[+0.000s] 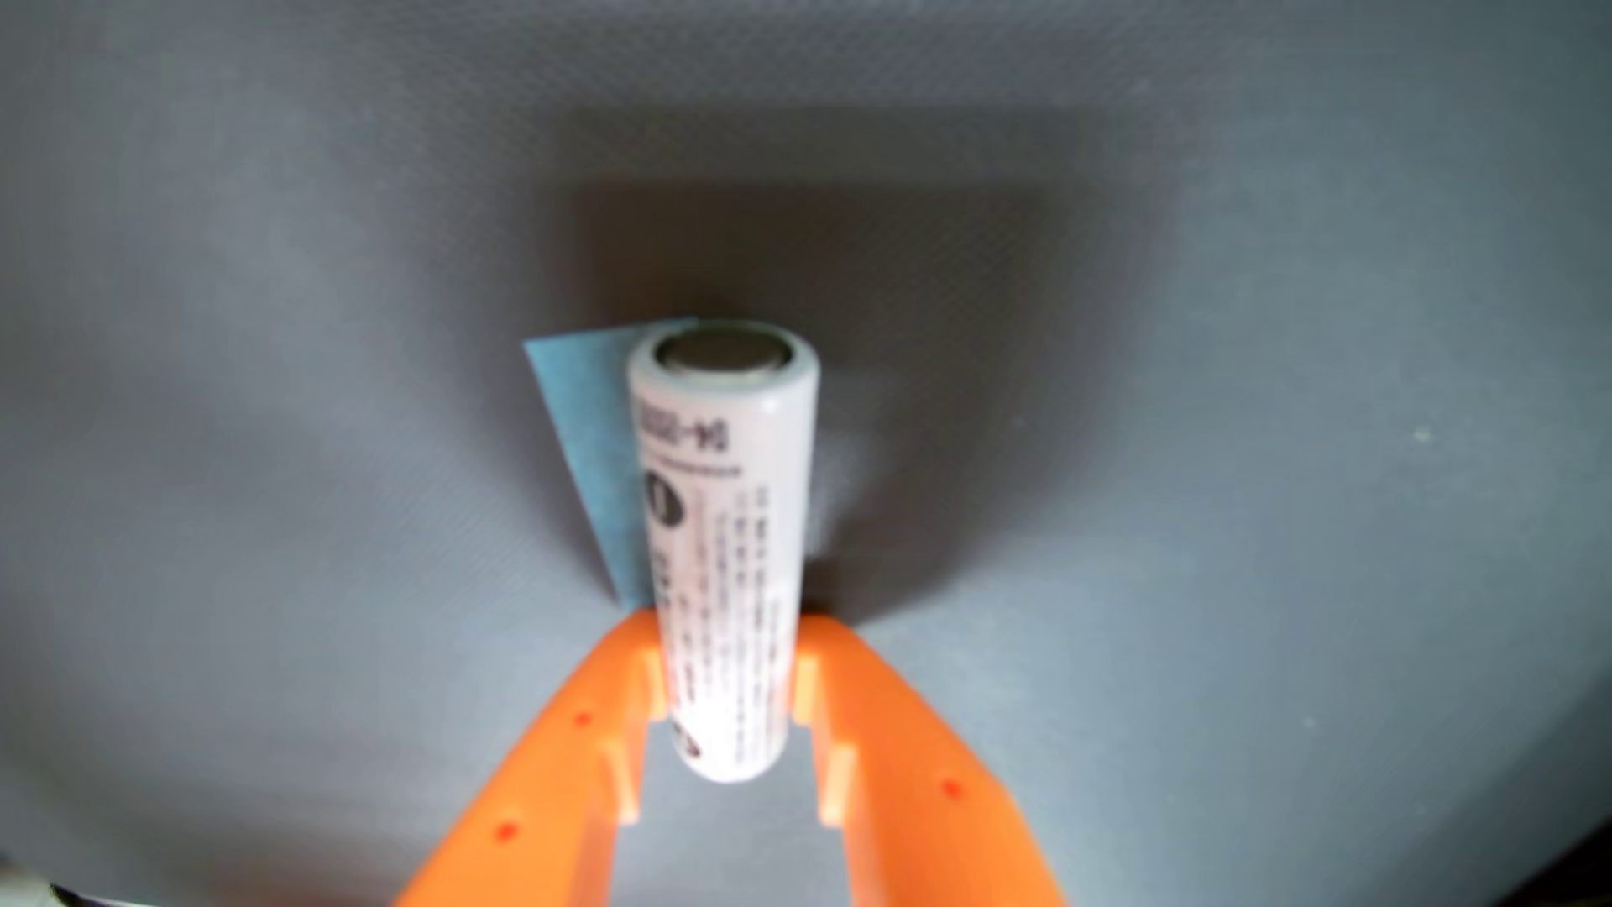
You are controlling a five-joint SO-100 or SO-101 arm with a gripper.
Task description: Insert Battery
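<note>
In the wrist view a white cylindrical battery [724, 541] with dark print and a metal end cap tilts toward the camera. My orange gripper [728, 650] comes in from the bottom edge, shut on the battery's lower half, one finger on each side. A light blue patch [584, 436] lies on the grey surface just left of and partly behind the battery. The holder or slot for the battery is not visible.
A grey textured mat [1221, 436] fills the view, with a dark shadow around the battery's metal end. A dark edge shows at the bottom corners.
</note>
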